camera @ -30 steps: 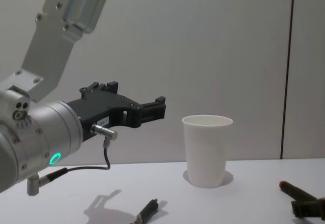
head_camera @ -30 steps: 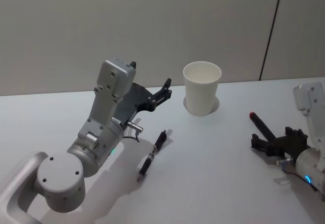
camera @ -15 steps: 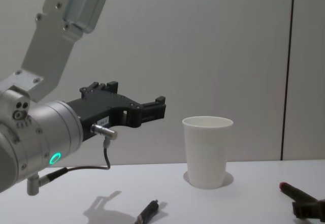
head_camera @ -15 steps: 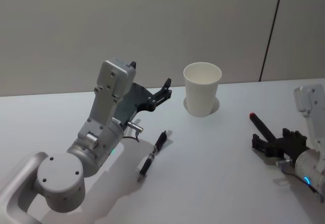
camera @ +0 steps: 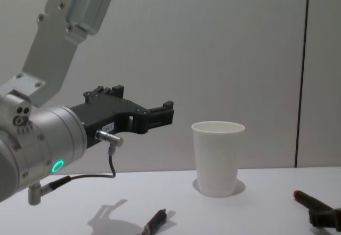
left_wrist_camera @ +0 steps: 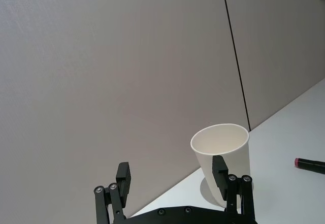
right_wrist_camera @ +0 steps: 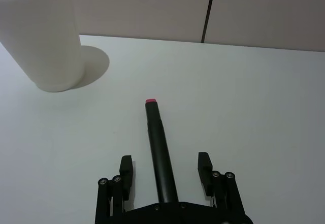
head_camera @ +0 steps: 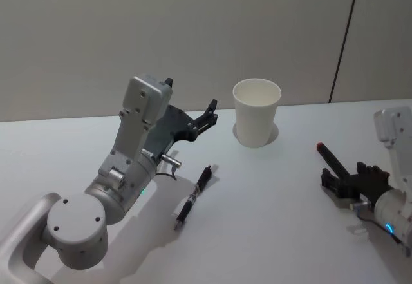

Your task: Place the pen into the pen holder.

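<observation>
Early stage: right gripper [right_wrist_camera: 165, 159] spread around red-tipped pen [right_wrist_camera: 155, 127] on desk [right_wrist_camera: 254, 107], not gripped. Left gripper [left_wrist_camera: 171, 165] spread, raised, idle. No pen in pen holder [head_camera: 257, 120]; grasp, carry, drop remain.

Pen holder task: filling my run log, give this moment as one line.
left gripper open, raised | right gripper open, straddling red-tipped pen | pen holder upright | second pen lying free

white table [head_camera: 277, 232] — pen holder [head_camera: 256, 120] | black pen [head_camera: 193, 197] | red-tipped pen [head_camera: 330, 158]
</observation>
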Action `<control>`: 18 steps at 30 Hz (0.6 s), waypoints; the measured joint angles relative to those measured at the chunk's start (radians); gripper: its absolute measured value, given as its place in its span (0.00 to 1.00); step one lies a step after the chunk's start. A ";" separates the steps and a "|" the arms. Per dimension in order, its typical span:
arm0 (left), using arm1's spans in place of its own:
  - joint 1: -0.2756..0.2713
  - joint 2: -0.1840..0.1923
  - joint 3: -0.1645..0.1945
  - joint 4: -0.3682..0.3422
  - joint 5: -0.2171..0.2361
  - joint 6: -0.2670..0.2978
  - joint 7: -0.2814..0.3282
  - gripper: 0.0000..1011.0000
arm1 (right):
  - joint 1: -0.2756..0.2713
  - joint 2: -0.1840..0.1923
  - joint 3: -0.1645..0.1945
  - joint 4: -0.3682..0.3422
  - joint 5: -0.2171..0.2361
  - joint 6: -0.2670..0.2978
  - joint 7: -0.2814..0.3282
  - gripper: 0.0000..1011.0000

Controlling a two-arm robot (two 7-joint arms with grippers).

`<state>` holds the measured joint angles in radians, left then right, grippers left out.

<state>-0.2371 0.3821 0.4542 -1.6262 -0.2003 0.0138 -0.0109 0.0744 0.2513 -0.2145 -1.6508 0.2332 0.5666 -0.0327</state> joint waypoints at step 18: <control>0.000 0.000 0.000 0.000 0.000 0.000 0.000 0.99 | 0.001 -0.002 0.004 0.001 -0.001 -0.011 -0.004 0.68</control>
<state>-0.2371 0.3821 0.4542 -1.6262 -0.2004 0.0138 -0.0109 0.0759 0.2488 -0.2101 -1.6495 0.2327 0.5556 -0.0369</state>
